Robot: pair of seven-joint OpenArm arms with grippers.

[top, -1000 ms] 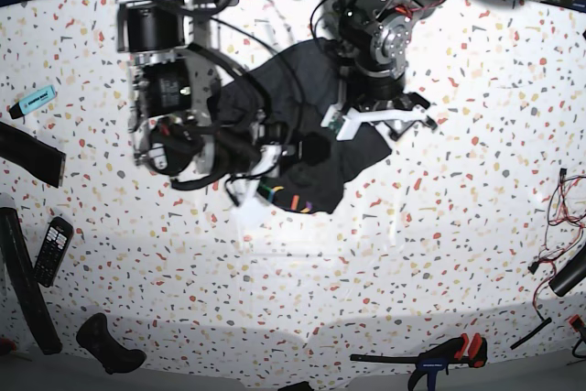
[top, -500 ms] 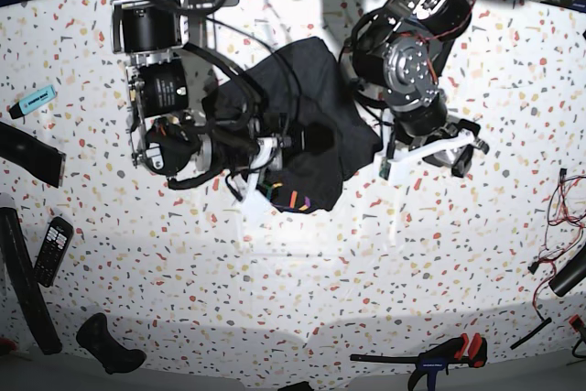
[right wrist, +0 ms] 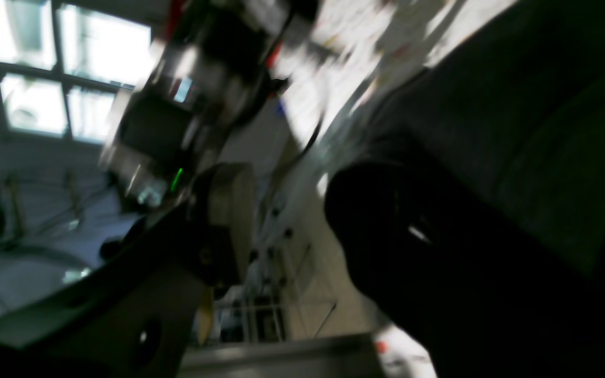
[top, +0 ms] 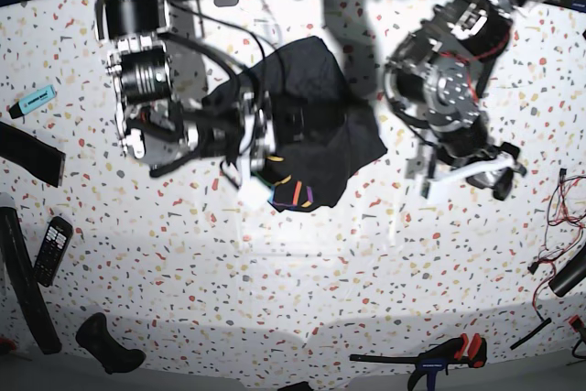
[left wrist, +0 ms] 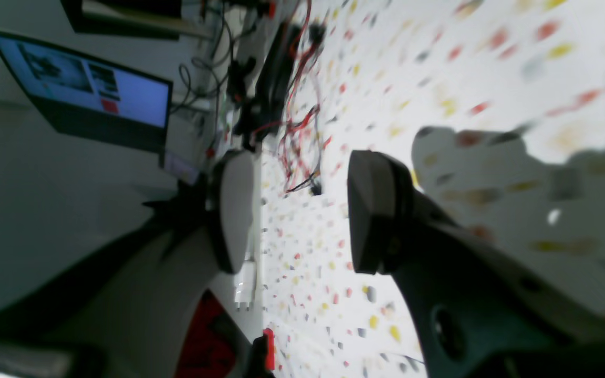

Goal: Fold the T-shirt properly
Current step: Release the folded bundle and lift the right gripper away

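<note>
the left claw (top: 467, 176) stands apart and empty, hanging over bare speckled desk (top: 366, 263) with the t-shirt (top: 320, 125) well off to its side, nothing touching its pads; its wrist view shows only desk, cables and a screen beyond the gap between the two fingers. the right claw (top: 261, 148) is over the middle of the t-shirt, and in its wrist view the fingers show a clear gap between them with dark cloth beyond the black one, so it reads as parted with nothing clamped, though the blur makes it hard to say whether a pad brushes the fabric. the t-shirt lies as a compact dark bundle on the desk between the two claws, nearer the right one, with a strip of rainbow print peeking out at the corner just below that claw. judging by this, a fold has been laid and both claws are free, so the work looks to be between folds or close to its end. the bundle is lumpy and uneven at its edges, so the next move likely calls for a fresh pinch on a loose edge or corner beside the right claw, taken low and shallow so as not to drag the layers beneath
</note>
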